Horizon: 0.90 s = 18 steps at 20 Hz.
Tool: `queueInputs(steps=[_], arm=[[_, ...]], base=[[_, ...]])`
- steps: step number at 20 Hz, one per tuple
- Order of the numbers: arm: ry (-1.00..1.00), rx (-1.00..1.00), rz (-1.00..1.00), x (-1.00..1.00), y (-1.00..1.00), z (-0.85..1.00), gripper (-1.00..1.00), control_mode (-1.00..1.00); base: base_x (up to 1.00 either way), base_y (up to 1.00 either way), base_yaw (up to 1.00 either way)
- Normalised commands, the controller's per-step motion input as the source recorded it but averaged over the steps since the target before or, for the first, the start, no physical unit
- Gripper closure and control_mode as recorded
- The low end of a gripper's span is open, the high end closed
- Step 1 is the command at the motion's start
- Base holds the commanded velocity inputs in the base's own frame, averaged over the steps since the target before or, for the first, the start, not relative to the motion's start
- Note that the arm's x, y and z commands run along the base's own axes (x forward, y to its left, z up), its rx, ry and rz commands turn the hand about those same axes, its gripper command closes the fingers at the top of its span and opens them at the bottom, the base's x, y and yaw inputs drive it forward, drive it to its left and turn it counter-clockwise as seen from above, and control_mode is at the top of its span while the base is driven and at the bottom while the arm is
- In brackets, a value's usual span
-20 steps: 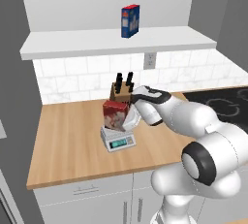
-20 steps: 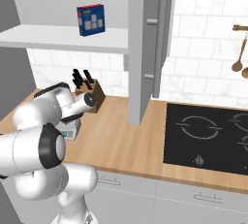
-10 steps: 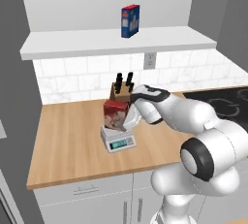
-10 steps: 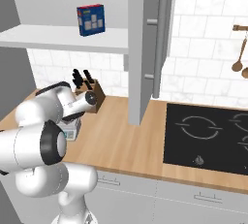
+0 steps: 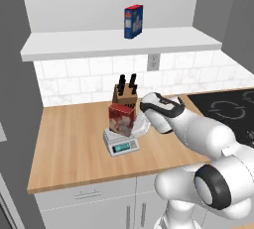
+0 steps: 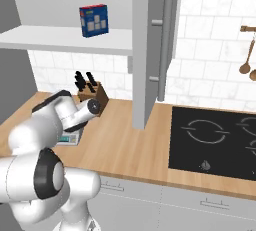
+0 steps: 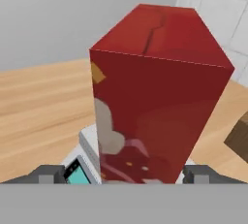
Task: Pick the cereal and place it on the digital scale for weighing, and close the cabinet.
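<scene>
The cereal (image 5: 122,119) is a red box with a white and pink picture, and it stands upright on the digital scale (image 5: 124,146) in the middle of the wooden counter. My gripper (image 5: 141,124) is right beside the box on its right. In the hand view the cereal (image 7: 155,102) rises between my two dark fingertips (image 7: 48,173), which stand wide apart, so my gripper (image 7: 126,173) is open and no longer clamps the box. The scale's greenish display (image 7: 75,173) peeks out at the box's foot. The cabinet door (image 6: 150,50), with its long bar handle (image 6: 163,45), stands open.
A blue box (image 5: 133,21) stands on the cabinet shelf (image 5: 119,42) above. A knife block (image 5: 125,93) sits just behind the scale against the tiled wall. The black cooktop (image 6: 215,140) lies to the right, with wooden spoons (image 6: 246,65) hanging above it.
My gripper has opened and let go of the cereal, which stays standing on the scale. The arm has drawn back a little.
</scene>
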Motion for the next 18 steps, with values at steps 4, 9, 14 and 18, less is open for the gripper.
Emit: queueInputs(steps=[4, 9, 14, 18], arm=[[0.00, 0.00, 0.00, -0.13, -0.31, 0.45, -1.00, -1.00], [0.01, -0.01, -0.01, -0.48, -0.54, 0.59, -1.00, -1.00], [0.13, -0.01, -0.07, -0.89, -0.30, 0.71, -1.00, -1.00], [0.20, 0.00, -0.17, -0.93, -0.01, 0.92, -1.00, -1.00]], base=[[0.00, 0.00, 0.00], [0.00, 0.00, 0.00], [0.00, 0.00, 0.00], [0.00, 0.00, 0.00]])
